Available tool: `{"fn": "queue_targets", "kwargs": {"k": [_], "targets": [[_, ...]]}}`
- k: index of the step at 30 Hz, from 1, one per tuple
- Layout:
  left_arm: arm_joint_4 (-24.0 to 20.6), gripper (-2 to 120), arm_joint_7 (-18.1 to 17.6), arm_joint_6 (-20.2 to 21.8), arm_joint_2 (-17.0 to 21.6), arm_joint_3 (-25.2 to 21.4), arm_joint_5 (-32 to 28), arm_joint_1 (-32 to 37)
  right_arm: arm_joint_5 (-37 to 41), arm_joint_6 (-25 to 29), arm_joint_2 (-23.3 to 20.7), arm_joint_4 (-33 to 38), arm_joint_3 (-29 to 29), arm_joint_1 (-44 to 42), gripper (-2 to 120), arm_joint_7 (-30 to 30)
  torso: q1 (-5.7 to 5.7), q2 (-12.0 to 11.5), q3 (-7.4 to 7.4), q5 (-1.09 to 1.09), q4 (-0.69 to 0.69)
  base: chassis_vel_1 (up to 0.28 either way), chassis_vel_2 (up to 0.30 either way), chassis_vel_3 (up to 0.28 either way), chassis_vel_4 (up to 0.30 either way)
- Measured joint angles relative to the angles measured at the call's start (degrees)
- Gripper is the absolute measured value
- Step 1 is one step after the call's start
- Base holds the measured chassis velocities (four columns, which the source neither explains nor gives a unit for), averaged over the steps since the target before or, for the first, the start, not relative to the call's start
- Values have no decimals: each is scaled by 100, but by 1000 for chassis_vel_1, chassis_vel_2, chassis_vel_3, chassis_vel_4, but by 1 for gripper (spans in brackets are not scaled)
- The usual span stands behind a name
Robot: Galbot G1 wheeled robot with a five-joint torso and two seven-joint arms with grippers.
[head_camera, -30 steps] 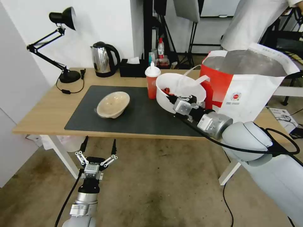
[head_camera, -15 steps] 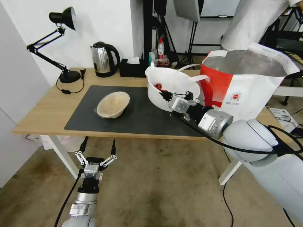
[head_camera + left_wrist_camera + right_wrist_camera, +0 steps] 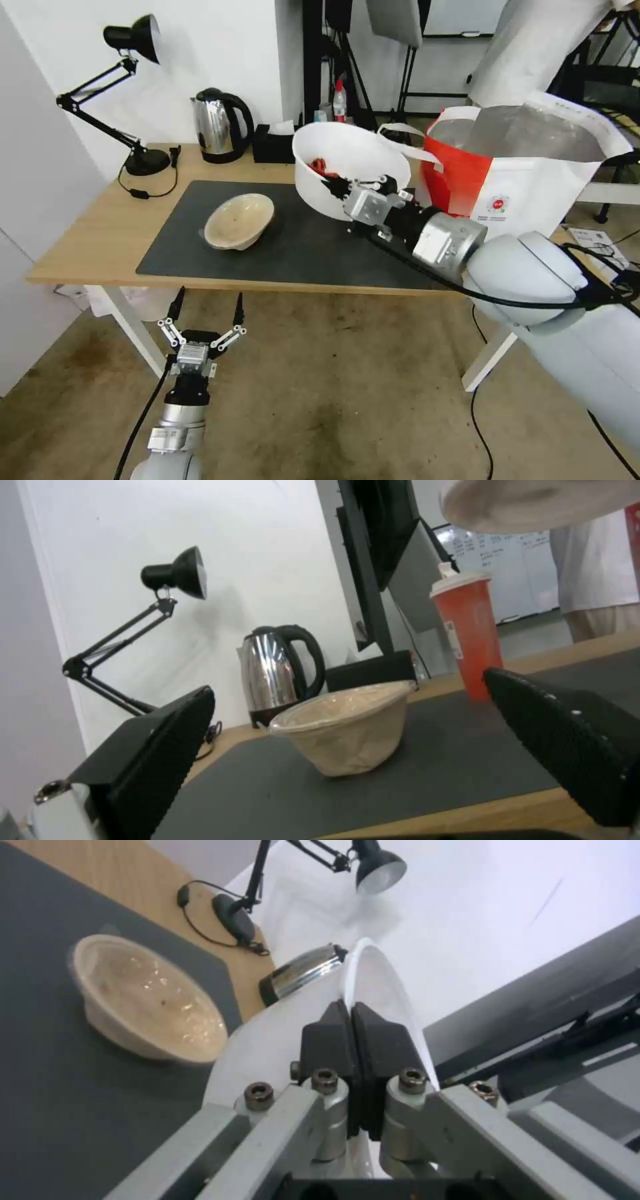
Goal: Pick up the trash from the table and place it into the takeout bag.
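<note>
My right gripper (image 3: pixel 339 187) is shut on the near rim of the large white bowl (image 3: pixel 350 160) and holds it tilted in the air above the dark mat (image 3: pixel 300 247), left of the takeout bag (image 3: pixel 527 167). Red scraps lie inside the bowl. In the right wrist view the right gripper (image 3: pixel 351 1015) pinches the thin white bowl rim (image 3: pixel 373 975). The beige bowl (image 3: pixel 239 220) sits on the mat's left part. The red cup (image 3: pixel 469 630) stands behind the beige bowl (image 3: pixel 347 725) in the left wrist view. My left gripper (image 3: pixel 205 310) is open in front of the table's (image 3: pixel 100 233) front edge.
A steel kettle (image 3: pixel 220 127), a black tissue box (image 3: pixel 277 143) and a black desk lamp (image 3: pixel 133 87) stand along the table's back and left. Stands and cables crowd the room behind. The bag's white strap (image 3: pixel 407 143) arches close to the lifted bowl.
My right gripper has lifted the white bowl off the mat and carried it up and leftward. The bowl now covers the red cup in the head view. The left arm stayed still.
</note>
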Motion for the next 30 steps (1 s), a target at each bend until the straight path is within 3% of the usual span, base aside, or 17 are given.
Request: {"fn": "queue_targets", "kwargs": {"k": [13, 30], "targets": [[233, 100, 2, 9, 3, -43, -119, -176, 197, -114, 108, -517, -513, 990, 0, 3, 0, 0, 0, 0, 0, 0, 0, 0, 0], [233, 100, 6, 9, 5, -30, -113, -180, 231, -85, -177, -564, -95, 1151, 0, 5, -1, 0, 0, 1, 0, 0, 0, 0, 0]]}}
